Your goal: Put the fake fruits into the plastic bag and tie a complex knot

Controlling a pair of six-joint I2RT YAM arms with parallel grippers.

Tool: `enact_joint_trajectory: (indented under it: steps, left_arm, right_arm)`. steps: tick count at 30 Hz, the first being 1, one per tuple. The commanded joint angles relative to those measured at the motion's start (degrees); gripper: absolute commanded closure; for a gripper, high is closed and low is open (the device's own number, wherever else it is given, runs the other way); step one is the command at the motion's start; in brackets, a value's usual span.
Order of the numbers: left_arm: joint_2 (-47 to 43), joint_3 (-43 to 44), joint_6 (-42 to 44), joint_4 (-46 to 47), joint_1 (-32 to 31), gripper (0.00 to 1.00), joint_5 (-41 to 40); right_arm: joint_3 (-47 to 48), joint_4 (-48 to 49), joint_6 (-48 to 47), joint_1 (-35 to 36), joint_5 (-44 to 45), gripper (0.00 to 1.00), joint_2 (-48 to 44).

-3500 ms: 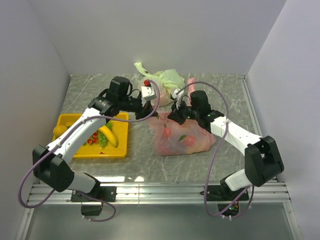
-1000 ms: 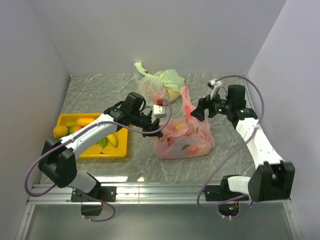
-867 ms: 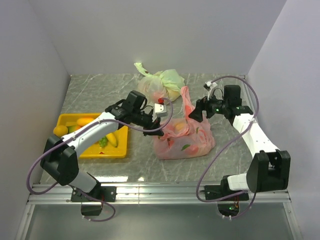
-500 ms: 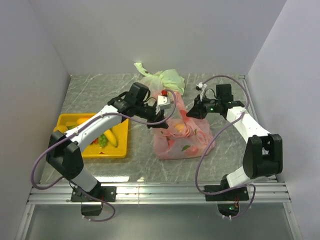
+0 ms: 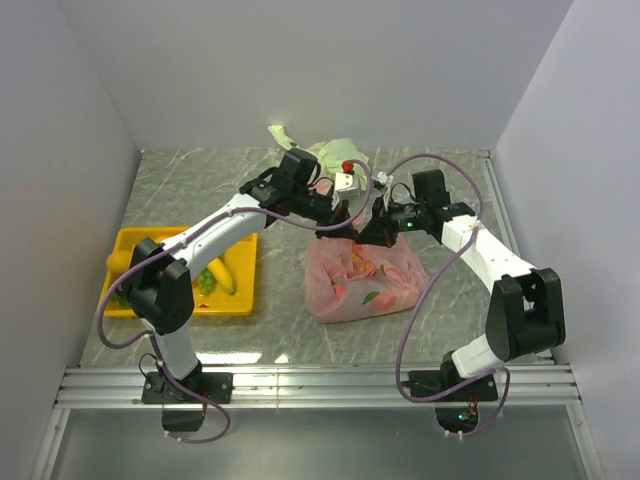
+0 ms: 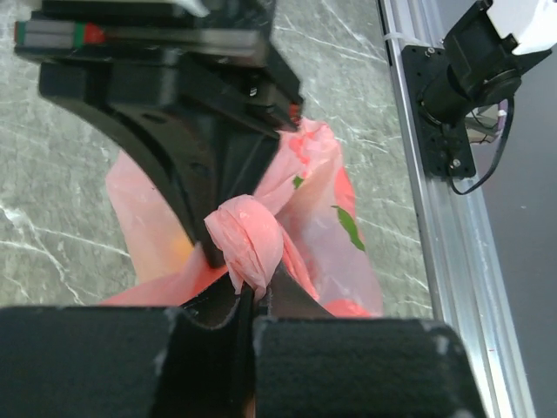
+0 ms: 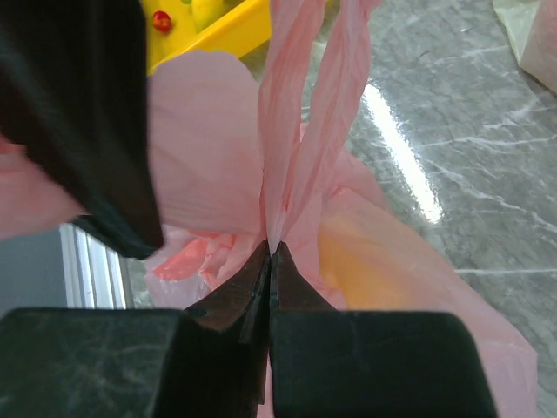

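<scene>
The pink plastic bag (image 5: 360, 280) sits mid-table with fruits inside, an orange-yellow one (image 7: 383, 261) showing through. Both grippers meet above its gathered top. My left gripper (image 5: 335, 222) is shut on a twisted pink handle, with a pink knot (image 6: 246, 244) right at its fingertips. My right gripper (image 5: 372, 228) is shut on the other pink handle strips (image 7: 300, 122), which run up from its closed tips. Loose fake fruits, a banana (image 5: 222, 272) and green grapes (image 5: 205, 281), lie in the yellow tray (image 5: 226, 307) at the left.
A pale green-and-white knotted bag (image 5: 330, 155) lies behind the two grippers near the back wall. An aluminium rail (image 5: 320, 378) runs along the near table edge. Walls close in left, right and back.
Both grippers have moved closer together, meeting over the bag. The handles are drawn together and up into a bunched top, where before they were held apart.
</scene>
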Motion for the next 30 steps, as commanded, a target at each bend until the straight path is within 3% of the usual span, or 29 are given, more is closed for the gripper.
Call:
enact_joint_trajectory:
  steps: [1,5,6,9,14,16,19,26,30]
  left_arm:
    - [0.7,3.1,0.8,2.3,-0.4,0.95,2.1]
    - [1.7,3.1,0.3,5.5,-0.7,0.94,3.0]
    - [2.0,3.2,0.1,6.0,-0.8,0.93,3.0]
    - [2.9,3.4,-0.5,7.9,-0.8,0.93,2.9]
    - [3.7,4.2,-2.3,9.5,-0.8,0.91,3.3]
    - [4.1,4.4,-3.0,10.0,-0.8,0.9,3.4]
    - [4.1,3.8,-4.8,11.6,-0.8,0.87,3.4]
    - [1.8,1.6,-12.0,15.6,-0.7,0.8,2.4]
    - [-0.8,0.2,-17.5,19.1,0.0,0.73,0.6]
  right_arm:
    - [1.8,-2.0,-2.5,-0.1,-2.6,1.0,-3.5]
    - [2.0,-4.8,-4.9,-0.2,-5.7,1.0,-3.8]
    - [2.3,-5.6,-5.5,-0.2,-6.5,0.84,-3.7]
    - [2.6,-7.1,-6.5,-0.2,-8.8,0.66,-3.2]
    - [0.4,2.3,1.7,-0.2,-8.4,0.57,-3.1]
    - [-0.3,7.2,6.2,-0.2,-8.4,0.59,-2.5]
    - [-1.2,10.5,8.9,-0.1,-8.4,0.72,-2.2]
    - [-1.1,7.7,6.2,-0.2,-8.7,0.99,-0.9]
    - [-1.4,8.3,6.8,-0.3,-8.9,1.0,-0.8]
